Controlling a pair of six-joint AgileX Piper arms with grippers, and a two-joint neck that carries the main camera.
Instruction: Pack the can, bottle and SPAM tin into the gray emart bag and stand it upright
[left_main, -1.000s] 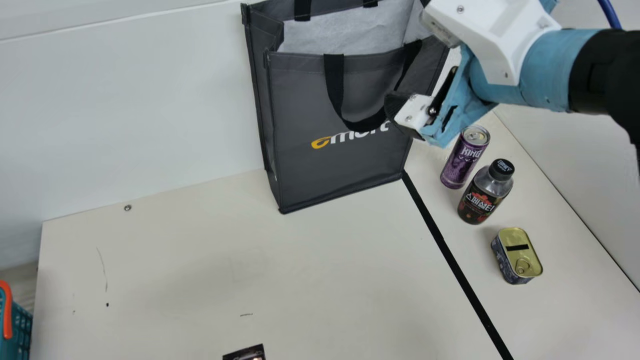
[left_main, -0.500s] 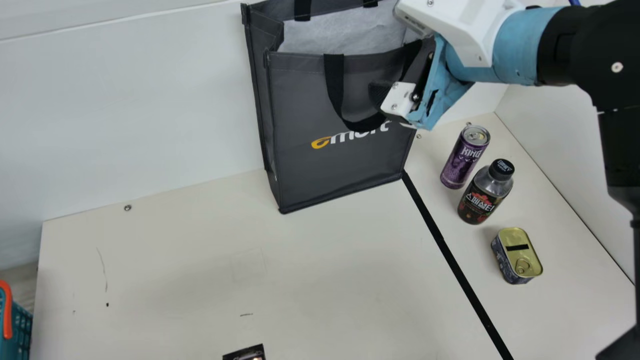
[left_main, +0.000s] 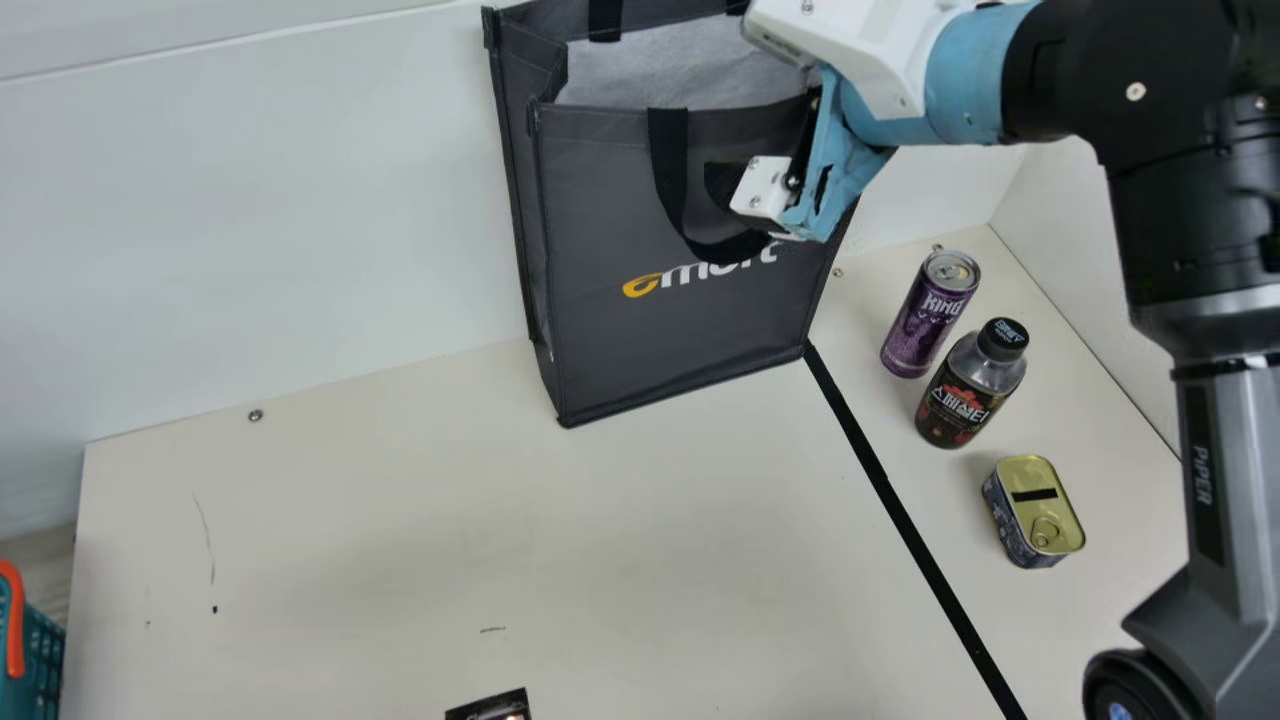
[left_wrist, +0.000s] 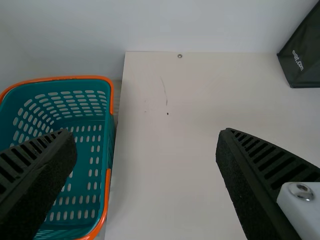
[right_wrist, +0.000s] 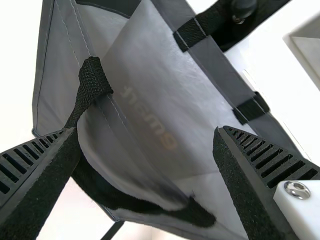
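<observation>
My right claw (left_main: 748, 200) has moved left across the gray emart bag (left_main: 640, 320).
Wide open by its black handle (left_main: 668, 165), I'm gripping nothing; my left claw (left_wrist: 147, 132) gapes empty.

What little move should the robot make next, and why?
Probably ease the right hand shut on the near rim of the bag: its fingers are spread, with that rim appearing between them, and a grip might steady the bag for packing.
</observation>
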